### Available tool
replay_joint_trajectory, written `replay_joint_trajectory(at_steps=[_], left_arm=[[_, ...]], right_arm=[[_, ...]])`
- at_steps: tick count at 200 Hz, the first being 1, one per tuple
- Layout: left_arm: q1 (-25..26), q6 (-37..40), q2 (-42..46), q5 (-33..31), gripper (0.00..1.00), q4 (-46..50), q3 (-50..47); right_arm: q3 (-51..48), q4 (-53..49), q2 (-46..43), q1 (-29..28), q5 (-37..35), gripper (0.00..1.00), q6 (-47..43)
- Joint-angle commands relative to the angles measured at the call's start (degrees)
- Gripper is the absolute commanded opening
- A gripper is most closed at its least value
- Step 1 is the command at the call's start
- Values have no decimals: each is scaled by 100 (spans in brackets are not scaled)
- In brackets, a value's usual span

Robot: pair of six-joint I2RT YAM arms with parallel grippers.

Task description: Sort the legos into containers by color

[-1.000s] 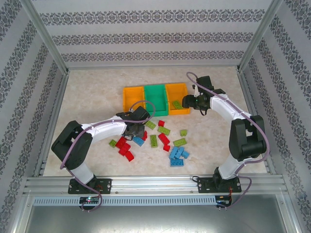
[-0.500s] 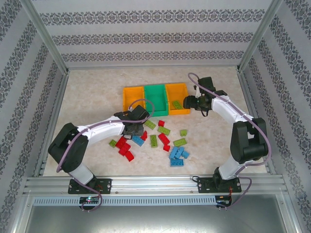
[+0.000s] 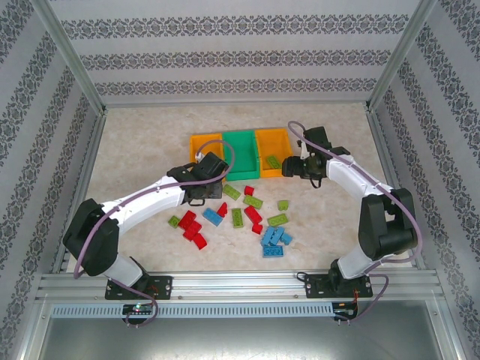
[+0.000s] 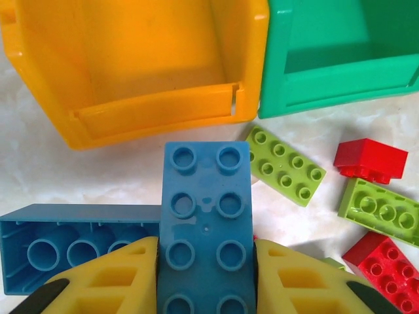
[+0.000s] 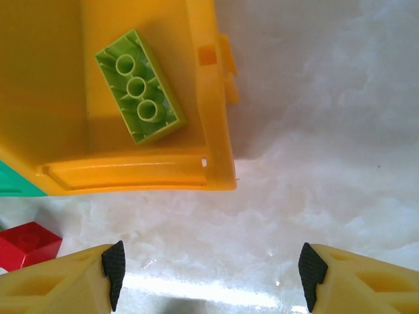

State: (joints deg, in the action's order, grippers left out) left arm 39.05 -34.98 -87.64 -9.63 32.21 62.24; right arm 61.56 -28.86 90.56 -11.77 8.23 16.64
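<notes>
My left gripper [image 4: 206, 261] is shut on a blue lego [image 4: 206, 203], held studs up just in front of the left orange container [image 4: 157, 108]. The green container [image 4: 327, 91] stands to its right. From above, the left gripper [image 3: 211, 182] sits close below the left orange container [image 3: 193, 154]. My right gripper [image 5: 209, 275] is open over bare table by the front right corner of the right orange container [image 5: 216, 131], which holds one light green lego [image 5: 139, 87]. Seen from above, the right gripper [image 3: 291, 169] is beside that container [image 3: 289, 154].
Loose legos lie in front of the containers: red ones [image 3: 191, 225] on the left, light green ones [image 3: 253, 201] in the middle, a blue cluster [image 3: 274, 241] nearer me. An upturned blue lego [image 4: 72, 245] lies left of my left fingers. A red lego [image 5: 26, 243] lies near my right gripper.
The left gripper closed on the blue lego and carried it up from the pile toward the left orange container. The right arm shifted only slightly and stayed open.
</notes>
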Motion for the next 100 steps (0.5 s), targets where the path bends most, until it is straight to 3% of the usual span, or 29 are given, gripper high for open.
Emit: replay_joint_trajectory(at_steps=[1,100], left_arm=[[51,-76,-97,-163,28,206,-148],[-143,-92,-629,-66,32,-43,-523]], right_arm=[[-86,10,-122,-22,-67,74,31],[-95,-12,-84,-27,-72,75,12]])
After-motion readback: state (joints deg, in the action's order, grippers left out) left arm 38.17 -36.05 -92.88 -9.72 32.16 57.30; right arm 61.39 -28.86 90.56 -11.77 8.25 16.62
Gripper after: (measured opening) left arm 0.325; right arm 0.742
